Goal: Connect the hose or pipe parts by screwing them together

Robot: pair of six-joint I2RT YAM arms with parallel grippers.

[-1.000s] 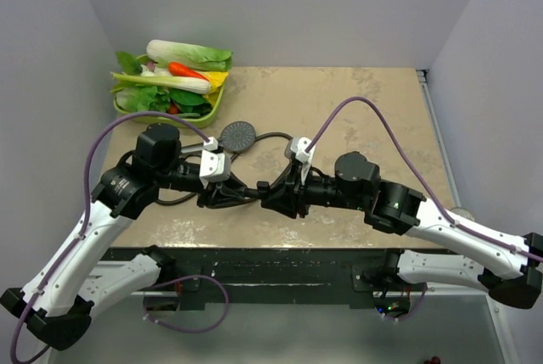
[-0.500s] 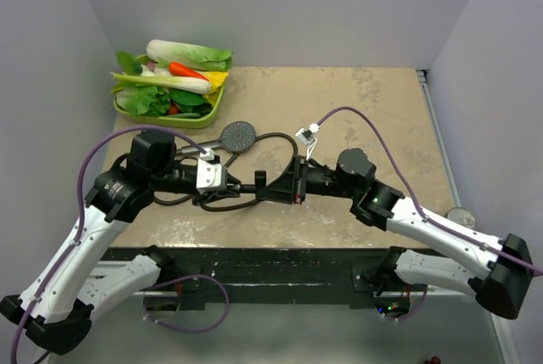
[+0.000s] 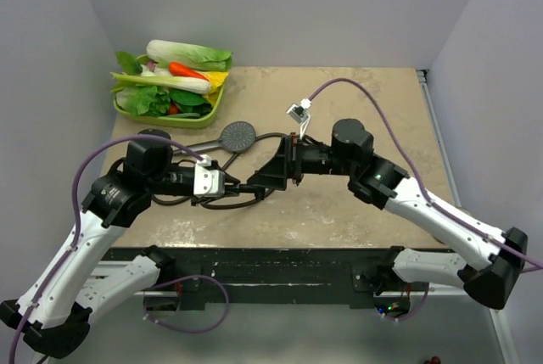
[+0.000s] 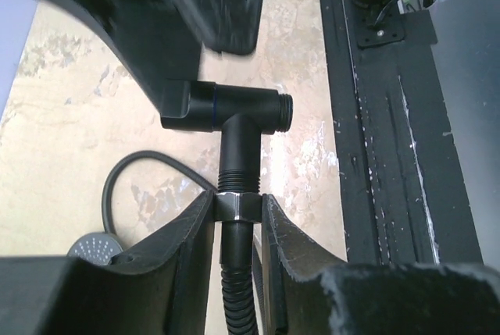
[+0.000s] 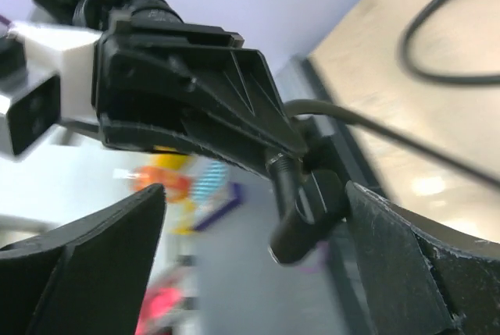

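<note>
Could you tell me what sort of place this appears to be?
Probably a robotics lab test cell: a stone-patterned table boxed in by plain walls, two robot arms bolted at its edge, and a green tray of toy-like vegetables.

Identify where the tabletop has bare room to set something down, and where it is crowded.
Free: the far-right stretch of table, between the back wall and the right arm. Crowded: the left half, with vegetable tray, shower head and hose.
</note>
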